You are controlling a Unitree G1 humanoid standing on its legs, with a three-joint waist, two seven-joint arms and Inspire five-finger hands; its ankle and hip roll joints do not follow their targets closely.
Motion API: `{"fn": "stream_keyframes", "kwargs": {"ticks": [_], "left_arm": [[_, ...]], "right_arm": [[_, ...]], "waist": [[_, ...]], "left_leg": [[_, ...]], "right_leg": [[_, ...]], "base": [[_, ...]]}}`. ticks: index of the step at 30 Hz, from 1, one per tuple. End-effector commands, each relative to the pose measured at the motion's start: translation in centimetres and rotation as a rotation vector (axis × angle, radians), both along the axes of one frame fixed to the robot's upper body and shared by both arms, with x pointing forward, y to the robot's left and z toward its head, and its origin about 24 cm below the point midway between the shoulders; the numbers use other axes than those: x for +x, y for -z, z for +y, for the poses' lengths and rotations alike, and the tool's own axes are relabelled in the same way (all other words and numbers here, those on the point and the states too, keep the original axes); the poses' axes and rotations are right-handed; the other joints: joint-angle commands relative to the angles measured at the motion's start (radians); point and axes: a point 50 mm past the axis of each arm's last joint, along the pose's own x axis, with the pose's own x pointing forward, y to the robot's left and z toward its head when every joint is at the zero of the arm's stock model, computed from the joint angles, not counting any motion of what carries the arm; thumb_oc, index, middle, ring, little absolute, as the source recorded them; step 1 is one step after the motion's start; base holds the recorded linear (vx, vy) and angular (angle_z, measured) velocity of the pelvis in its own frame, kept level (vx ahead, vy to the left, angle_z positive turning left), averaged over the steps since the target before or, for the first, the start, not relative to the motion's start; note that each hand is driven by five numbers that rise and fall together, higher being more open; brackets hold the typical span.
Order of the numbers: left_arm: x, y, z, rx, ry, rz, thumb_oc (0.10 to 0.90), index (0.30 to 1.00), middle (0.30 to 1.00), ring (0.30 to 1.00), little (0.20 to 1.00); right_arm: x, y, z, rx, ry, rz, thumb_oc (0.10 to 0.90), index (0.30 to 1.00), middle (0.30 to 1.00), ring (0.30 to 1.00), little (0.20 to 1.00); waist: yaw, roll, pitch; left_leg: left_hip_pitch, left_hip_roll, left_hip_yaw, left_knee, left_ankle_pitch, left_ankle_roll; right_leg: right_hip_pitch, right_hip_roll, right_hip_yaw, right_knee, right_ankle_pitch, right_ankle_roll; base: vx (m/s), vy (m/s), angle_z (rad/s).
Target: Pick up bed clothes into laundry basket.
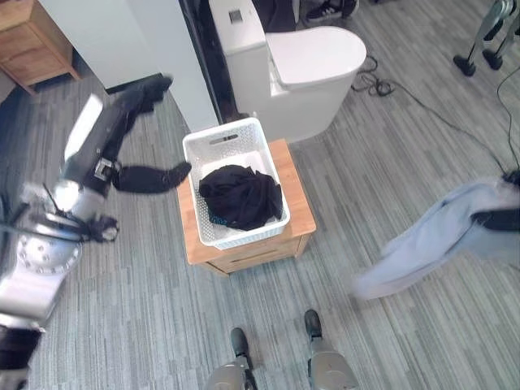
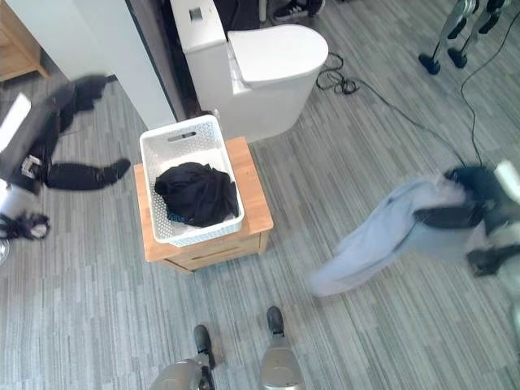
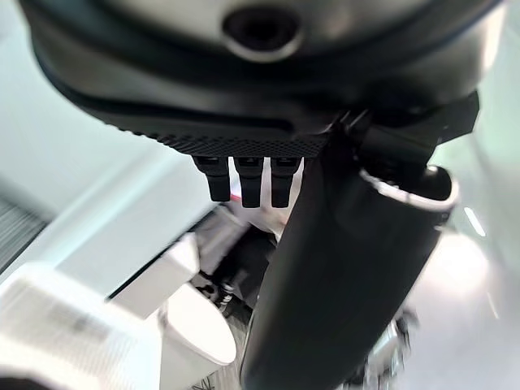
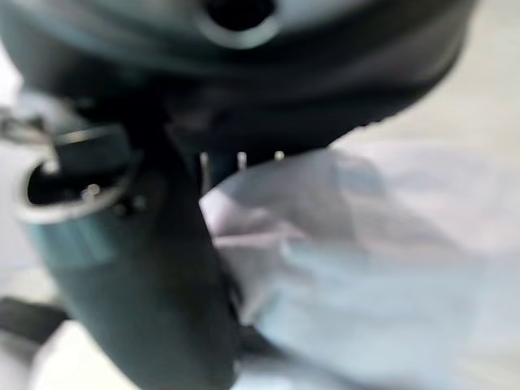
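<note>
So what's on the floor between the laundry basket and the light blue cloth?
Bare grey floor between basket and cloth, in both eye views.

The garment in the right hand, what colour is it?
Pale blue garment, clearest in the right eye view.

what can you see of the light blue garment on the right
The light blue garment is a soft, pale cloth, blurred, hanging clear of the grey plank floor at the robot's right. The right hand is curled round its upper end, and its loose end trails down and left toward the white laundry basket, well short of it. Nothing else touches it.
</note>
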Motion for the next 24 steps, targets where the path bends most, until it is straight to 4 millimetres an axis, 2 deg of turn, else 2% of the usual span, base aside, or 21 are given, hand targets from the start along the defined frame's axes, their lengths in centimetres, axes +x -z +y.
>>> {"fn": "stream_keyframes", "kwargs": {"ticks": [1,2,3,6,8,12,14,17,24], "left_arm": [[-0.1,-1.6,-0.1,-0.153,0.089,-0.069,0.8,0.9,0.9,0.9,0.9],[-0.2,-0.7,0.2,-0.193,0.075,-0.041,0.8,0.9,0.9,0.9,0.9],[-0.5,0.7,1.1,-0.238,0.017,-0.007,0.8,0.9,0.9,0.9,0.9],[-0.8,1.9,2.1,-0.245,-0.038,0.04,0.8,0.9,0.9,0.9,0.9],[-0.8,2.7,2.6,-0.244,-0.063,0.076,0.8,0.9,0.9,0.9,0.9],[-1.3,3.7,3.9,-0.261,-0.13,0.103,0.8,0.9,0.9,0.9,0.9],[-1.4,4.0,4.5,-0.257,-0.162,0.113,0.8,0.9,0.9,0.9,0.9],[-1.6,4.2,5.0,-0.245,-0.189,0.118,0.8,0.9,0.9,0.9,0.9],[-1.3,4.2,4.9,-0.26,-0.194,0.107,0.8,0.9,0.9,0.9,0.9]], "right_arm": [[1.5,-6.1,3.4,-0.153,-0.128,-0.258,0.4,0.3,0.3,0.3,0.3],[2.0,-6.7,3.9,-0.166,-0.138,-0.269,0.4,0.3,0.3,0.3,0.3],[3.1,-9.1,5.4,-0.28,-0.14,-0.299,0.4,0.3,0.3,0.3,0.3],[3.6,-13.2,6.9,-0.436,-0.099,-0.376,0.4,0.3,0.3,0.3,0.3],[4.5,-14.5,7.3,-0.451,-0.073,-0.382,0.4,0.3,0.3,0.3,0.3],[6.8,-17.2,9.7,-0.541,-0.05,-0.369,0.4,0.3,0.3,0.3,0.3],[7.7,-17.9,11.0,-0.593,-0.031,-0.362,0.4,0.3,0.3,0.3,0.3],[9.5,-18.8,14.0,-0.654,-0.044,-0.362,0.4,0.3,0.3,0.3,0.3],[12.8,-16.4,19.3,-0.675,-0.149,-0.3,0.4,0.3,0.3,0.3,0.3]], "waist": [[0.024,-0.051,-0.122],[0.028,-0.055,-0.129],[0.041,-0.064,-0.146],[0.057,-0.079,-0.167],[0.067,-0.091,-0.178],[0.055,-0.076,-0.194],[0.059,-0.074,-0.201],[0.059,-0.06,-0.204],[0.071,-0.039,-0.203]], "left_leg": [[0.009,-0.002,-0.029,0.006,-0.06,-0.026],[0.011,-0.002,-0.029,0.006,-0.061,-0.026],[0.013,0.0,-0.029,0.007,-0.063,-0.024],[0.017,0.001,-0.029,0.009,-0.064,-0.021],[0.022,0.002,-0.03,0.009,-0.064,-0.02],[0.029,-0.003,-0.03,0.009,-0.065,-0.016],[0.031,-0.007,-0.033,0.01,-0.066,-0.014],[0.032,-0.011,-0.034,0.011,-0.068,-0.01],[0.027,-0.022,-0.048,0.01,-0.066,-0.005]], "right_leg": [[0.04,-0.031,-0.019,0.069,-0.204,0.043],[0.044,-0.029,-0.018,0.065,-0.203,0.042],[0.048,-0.027,-0.015,0.057,-0.199,0.041],[0.053,-0.023,-0.012,0.058,-0.202,0.039],[0.06,-0.023,-0.011,0.061,-0.205,0.038],[0.068,-0.025,-0.006,0.065,-0.205,0.036],[0.069,-0.026,-0.006,0.068,-0.204,0.034],[0.069,-0.03,0.001,0.07,-0.203,0.032],[0.07,-0.037,0.002,0.074,-0.206,0.027]], "base": [[0.0,0.0,0.0],[0.0,-0.011,0.04],[0.0,0.0,0.0],[0.0,-0.002,0.01],[0.0,0.002,0.02],[0.01,0.011,0.03],[0.0,0.0,0.0],[0.0,0.004,-0.01],[0.0,0.0,0.0]]}}
